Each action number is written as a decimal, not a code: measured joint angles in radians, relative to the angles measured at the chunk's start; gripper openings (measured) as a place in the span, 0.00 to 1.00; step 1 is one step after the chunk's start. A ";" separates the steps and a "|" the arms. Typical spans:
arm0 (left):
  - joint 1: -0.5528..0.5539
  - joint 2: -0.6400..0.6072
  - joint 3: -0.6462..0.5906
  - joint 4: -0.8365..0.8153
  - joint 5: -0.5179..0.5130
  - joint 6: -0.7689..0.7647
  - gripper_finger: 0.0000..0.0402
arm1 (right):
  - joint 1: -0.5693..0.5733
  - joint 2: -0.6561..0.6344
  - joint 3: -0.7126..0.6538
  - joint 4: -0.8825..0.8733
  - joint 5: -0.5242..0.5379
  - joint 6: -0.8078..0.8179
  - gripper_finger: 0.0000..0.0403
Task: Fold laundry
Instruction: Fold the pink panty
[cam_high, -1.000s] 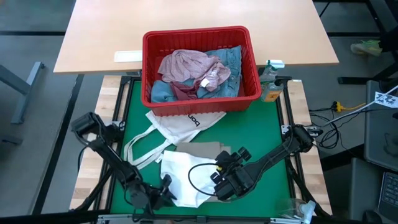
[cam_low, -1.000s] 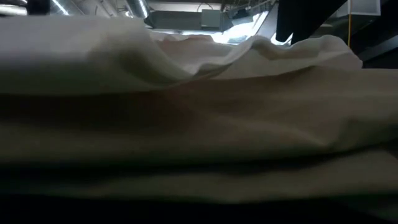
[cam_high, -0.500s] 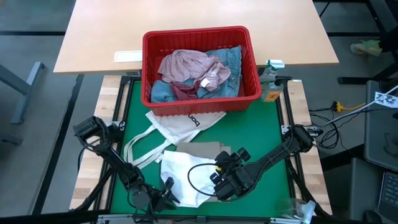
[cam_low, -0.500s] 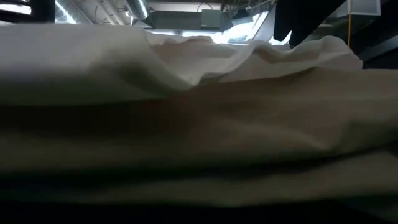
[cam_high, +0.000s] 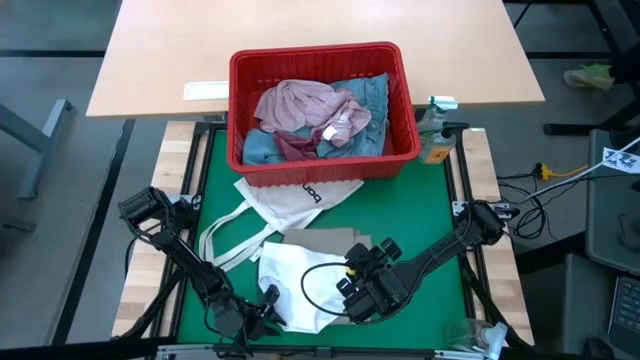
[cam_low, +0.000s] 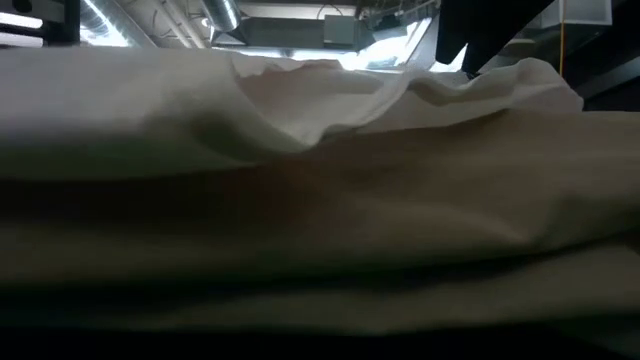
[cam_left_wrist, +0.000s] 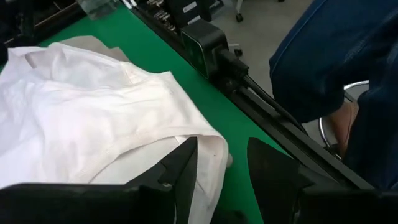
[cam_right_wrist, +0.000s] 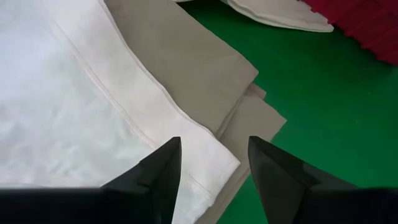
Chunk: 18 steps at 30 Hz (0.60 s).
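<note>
Both end effectors sit by the white garment (cam_high: 290, 280): left (cam_left_wrist: 222, 163) parted, empty, at its corner; right (cam_right_wrist: 213, 163) parted above its hem, beige trousers (cam_right_wrist: 186, 68) beneath.

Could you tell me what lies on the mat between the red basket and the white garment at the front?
In the high view, the white tote bag lies between the red basket and the white garment, beside folded beige trousers.
</note>
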 joint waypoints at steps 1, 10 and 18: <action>0.000 0.000 0.000 0.001 0.000 0.000 0.34 | 0.000 0.000 0.000 0.003 0.000 0.000 0.46; 0.019 0.042 0.000 0.004 0.002 0.002 0.34 | 0.000 0.000 0.000 0.004 0.000 0.000 0.46; 0.019 0.053 0.000 0.014 -0.014 0.001 0.33 | 0.000 0.000 0.000 0.005 0.001 0.000 0.46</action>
